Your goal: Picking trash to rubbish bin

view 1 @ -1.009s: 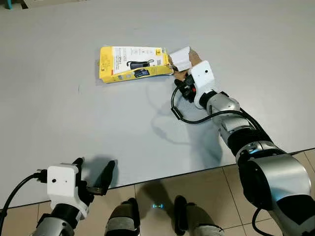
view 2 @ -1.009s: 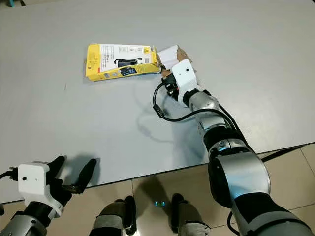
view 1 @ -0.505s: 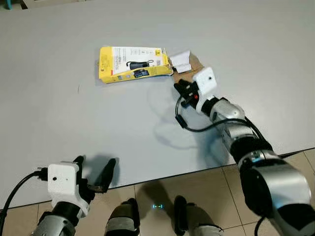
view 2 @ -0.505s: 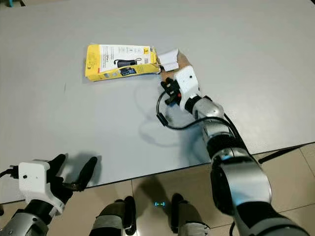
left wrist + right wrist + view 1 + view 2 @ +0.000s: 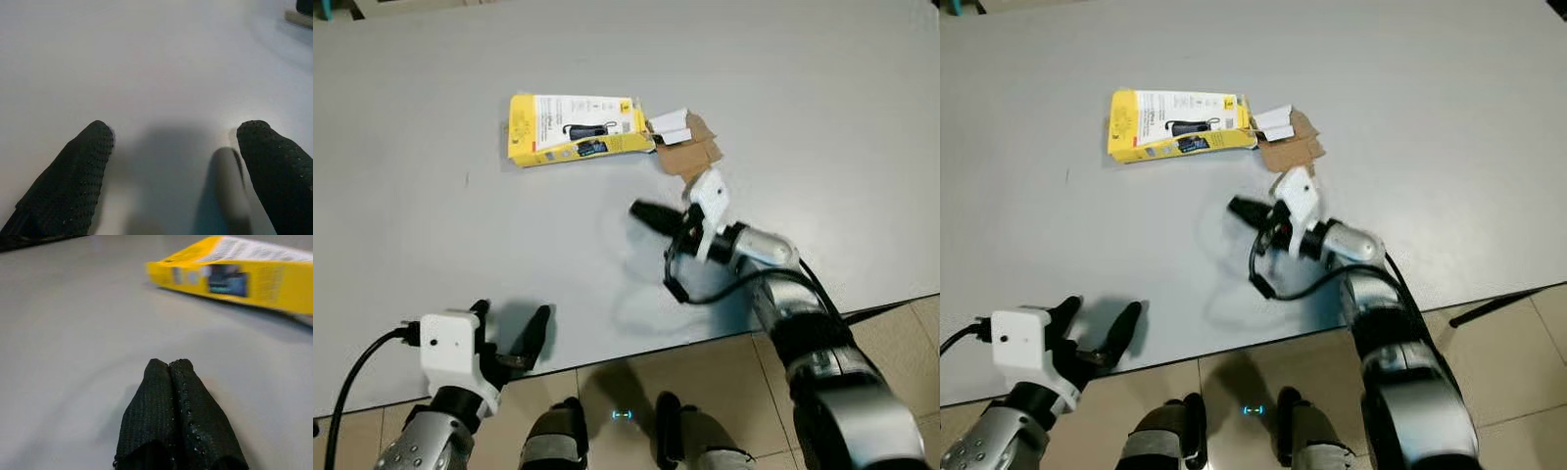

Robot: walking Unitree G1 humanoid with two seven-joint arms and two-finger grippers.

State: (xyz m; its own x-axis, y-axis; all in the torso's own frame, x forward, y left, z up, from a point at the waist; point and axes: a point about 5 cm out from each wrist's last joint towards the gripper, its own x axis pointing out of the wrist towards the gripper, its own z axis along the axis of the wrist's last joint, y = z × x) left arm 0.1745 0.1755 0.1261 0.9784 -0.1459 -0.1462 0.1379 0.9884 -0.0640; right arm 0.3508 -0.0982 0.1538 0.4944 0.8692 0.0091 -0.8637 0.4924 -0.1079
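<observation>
Grey table (image 5: pixel 431 117) carries the yellow box (image 5: pixel 578 127) at 12 o'clock, ungrasped. Right gripper (image 5: pixel 641 211), pressed together and empty, is held near it at 5 o'clock. Left gripper (image 5: pixel 509 338) is spread at the table edge. Pickup and binning are judged outstanding.

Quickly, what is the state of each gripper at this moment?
Left gripper: open, holding nothing, over the table.
Right gripper: shut, holding nothing, near the yellow box.
</observation>
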